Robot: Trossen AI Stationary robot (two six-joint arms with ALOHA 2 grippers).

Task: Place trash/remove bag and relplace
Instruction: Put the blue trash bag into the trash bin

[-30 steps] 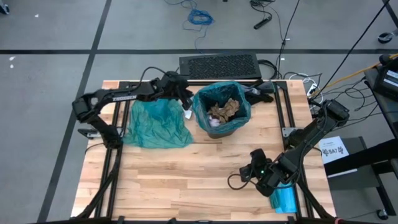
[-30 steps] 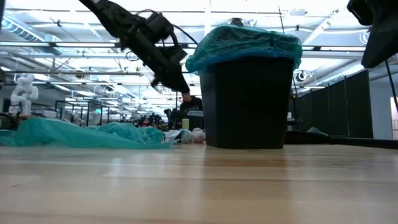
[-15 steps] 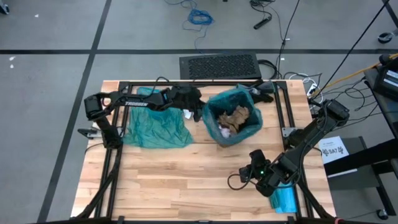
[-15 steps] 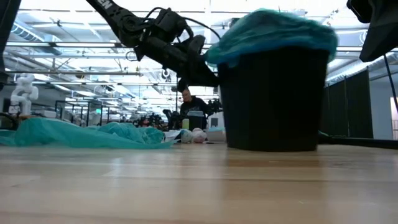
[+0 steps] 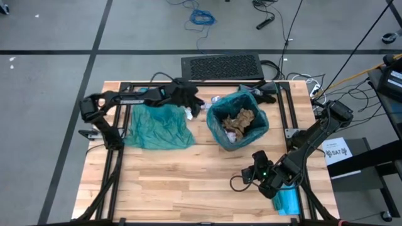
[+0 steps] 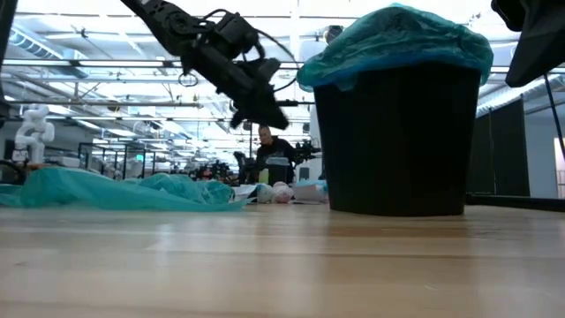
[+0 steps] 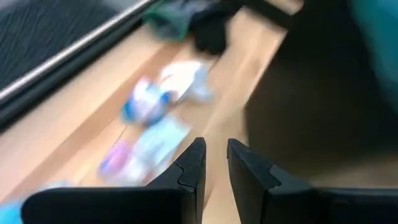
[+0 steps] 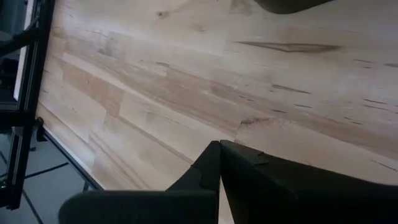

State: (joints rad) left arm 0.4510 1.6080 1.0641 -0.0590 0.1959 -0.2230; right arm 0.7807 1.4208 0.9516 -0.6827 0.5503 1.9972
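A black bin lined with a teal bag stands upright on the table's far right half. Brown and white trash wads lie inside it. More trash wads lie on the wood by the far edge. My left gripper hovers just left of the bin's rim, above those wads. Its fingers stand a little open with nothing between them. A loose teal bag lies spread flat at the left. My right gripper waits shut near the table's near right, above bare wood.
A black cloth lies at the far edge behind the bin. A flat blue packet sits at the near right corner. Black frame rails run along the table's sides. Bare wood fills the near half.
My left gripper swung toward the table's right, met the bin's left rim and shoved it. The bin tipped, slid right and a little nearer, and now stands upright again. The gripper has since drawn back slightly left, off the rim.
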